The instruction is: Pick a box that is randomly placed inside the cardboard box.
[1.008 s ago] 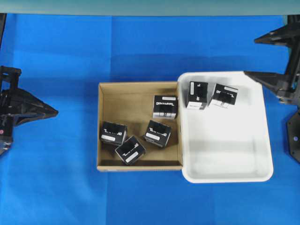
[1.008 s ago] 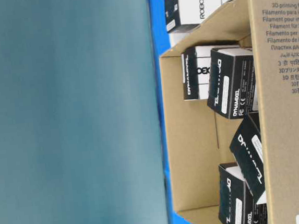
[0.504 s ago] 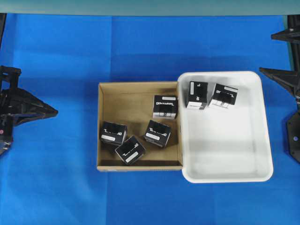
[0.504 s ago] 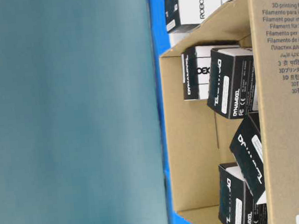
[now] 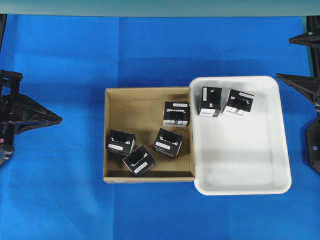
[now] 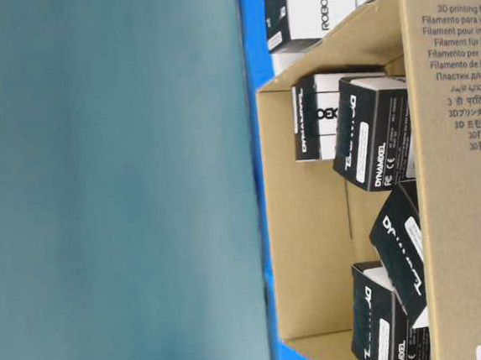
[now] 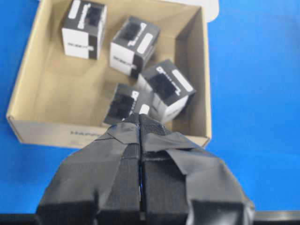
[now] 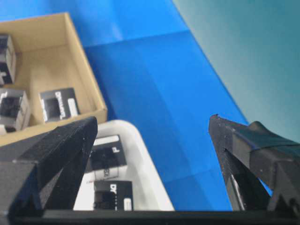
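Observation:
The brown cardboard box (image 5: pixel 106 135) sits mid-table and holds several black boxes with white lettering, among them one at its back right (image 5: pixel 176 113) and one at its front (image 5: pixel 139 160). In the left wrist view these boxes (image 7: pixel 134 43) lie just past my left gripper (image 7: pixel 139 118). That left gripper (image 5: pixel 56 120) is shut and empty, left of the cardboard box. My right gripper (image 5: pixel 298 59) stands wide open and empty at the far right edge, beyond the tray; in the right wrist view its jaws (image 8: pixel 152 121) frame the tray's corner with black boxes, and blue cloth.
A white plastic tray (image 5: pixel 240 170) adjoins the cardboard box's right wall and holds two more black cartons (image 5: pixel 210 101) (image 5: pixel 238 102) at its back. Blue cloth (image 5: pixel 150 55) covers the table. The table-level view shows the cardboard box wall (image 6: pixel 462 211) up close.
The right gripper has drawn back to the right, off the tray's back corner, and has stayed open. The left arm and all boxes have not moved.

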Robot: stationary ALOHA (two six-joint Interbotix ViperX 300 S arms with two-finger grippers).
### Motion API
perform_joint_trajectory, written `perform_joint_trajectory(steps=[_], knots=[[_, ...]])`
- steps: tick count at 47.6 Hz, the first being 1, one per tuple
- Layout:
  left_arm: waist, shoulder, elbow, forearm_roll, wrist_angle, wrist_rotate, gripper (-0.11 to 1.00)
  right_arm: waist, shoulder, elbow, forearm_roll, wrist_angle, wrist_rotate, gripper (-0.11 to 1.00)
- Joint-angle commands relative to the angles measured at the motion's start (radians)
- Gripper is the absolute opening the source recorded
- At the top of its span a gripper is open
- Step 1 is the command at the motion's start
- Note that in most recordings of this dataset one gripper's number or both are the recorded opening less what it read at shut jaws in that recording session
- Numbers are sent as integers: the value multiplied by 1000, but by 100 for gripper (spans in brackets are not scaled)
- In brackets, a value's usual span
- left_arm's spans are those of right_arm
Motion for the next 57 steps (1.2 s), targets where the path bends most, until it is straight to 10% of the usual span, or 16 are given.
perform_joint_trajectory(steps=[1, 57], knots=[[3, 5, -12, 2, -3, -2, -7, -3, 3, -6, -2, -9, 2, 99], [-6, -3, -12, 2, -9, 0, -7, 25, 3, 2, 28, -31, 61, 99]])
